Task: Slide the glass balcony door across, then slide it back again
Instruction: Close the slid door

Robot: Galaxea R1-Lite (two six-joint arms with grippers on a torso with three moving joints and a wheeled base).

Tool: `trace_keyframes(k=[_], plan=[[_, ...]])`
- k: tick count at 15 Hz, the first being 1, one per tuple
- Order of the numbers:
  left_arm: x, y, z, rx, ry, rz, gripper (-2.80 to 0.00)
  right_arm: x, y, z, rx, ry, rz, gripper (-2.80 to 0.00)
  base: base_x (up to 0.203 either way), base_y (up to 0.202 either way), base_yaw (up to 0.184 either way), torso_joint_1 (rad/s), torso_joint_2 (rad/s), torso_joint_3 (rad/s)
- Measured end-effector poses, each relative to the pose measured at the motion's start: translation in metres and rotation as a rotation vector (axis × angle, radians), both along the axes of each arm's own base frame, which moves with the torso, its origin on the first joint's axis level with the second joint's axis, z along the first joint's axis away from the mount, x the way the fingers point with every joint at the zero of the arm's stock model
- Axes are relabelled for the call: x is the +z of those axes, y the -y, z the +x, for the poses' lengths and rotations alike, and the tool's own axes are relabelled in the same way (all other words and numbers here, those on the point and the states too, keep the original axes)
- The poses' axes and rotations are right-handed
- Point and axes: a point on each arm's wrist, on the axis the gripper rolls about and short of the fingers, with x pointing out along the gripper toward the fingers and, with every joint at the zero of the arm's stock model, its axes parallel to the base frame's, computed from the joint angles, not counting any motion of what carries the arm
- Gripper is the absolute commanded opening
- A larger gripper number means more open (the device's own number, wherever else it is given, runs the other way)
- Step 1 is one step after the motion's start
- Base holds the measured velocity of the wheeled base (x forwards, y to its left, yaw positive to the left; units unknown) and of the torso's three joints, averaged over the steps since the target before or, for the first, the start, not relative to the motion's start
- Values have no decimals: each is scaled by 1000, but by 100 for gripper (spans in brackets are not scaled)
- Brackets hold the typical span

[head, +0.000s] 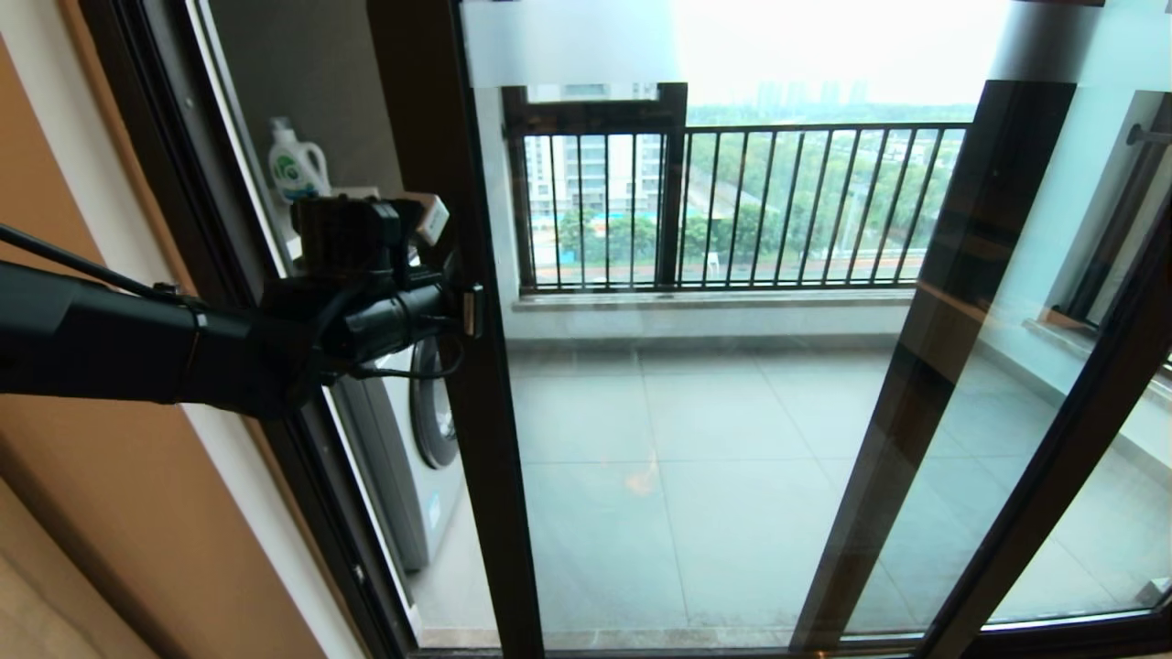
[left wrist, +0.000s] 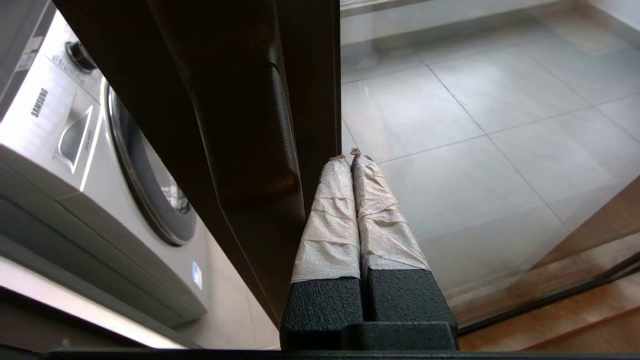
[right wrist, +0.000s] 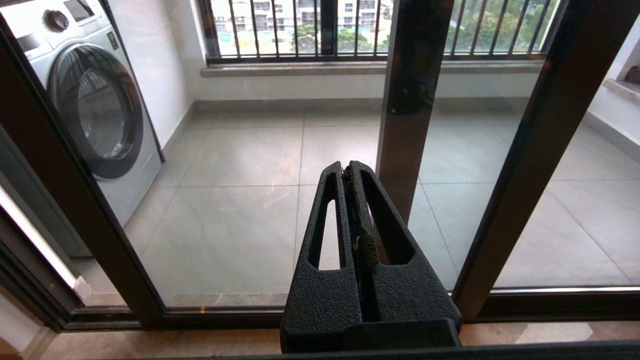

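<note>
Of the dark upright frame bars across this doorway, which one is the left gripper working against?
The left gripper, shut, sits beside the leftmost upright, the thick bar in front of the washing machine. The slanted uprights further right stand untouched.

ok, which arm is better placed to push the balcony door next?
Left. The left tool, shut, is up at the handle-side frame of the glass balcony door, fingertips beside the dark bar handle. The right tool, also shut, hangs back from the glass, out of the head view.
</note>
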Motion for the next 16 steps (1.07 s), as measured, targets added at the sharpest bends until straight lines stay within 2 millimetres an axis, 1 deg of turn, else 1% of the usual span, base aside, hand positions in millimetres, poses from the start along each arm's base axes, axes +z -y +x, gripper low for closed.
trace_keyframes(k=[3, 7, 9, 12, 16], plan=[[-1, -15, 1, 36, 10, -2, -280, 0, 0, 0, 0, 0, 0, -280, 0, 0, 0, 0, 0, 0], [0, -24, 1, 64, 13, -1, -280, 0, 0, 0, 0, 0, 0, -280, 0, 0, 0, 0, 0, 0], [-1, -32, 1, 79, 11, 11, -280, 0, 0, 0, 0, 0, 0, -280, 0, 0, 0, 0, 0, 0], [-1, -50, 1, 88, 5, 6, -280, 0, 0, 0, 0, 0, 0, -280, 0, 0, 0, 0, 0, 0], [1, -66, -3, 118, 5, 2, -280, 0, 0, 0, 0, 0, 0, -280, 0, 0, 0, 0, 0, 0]])
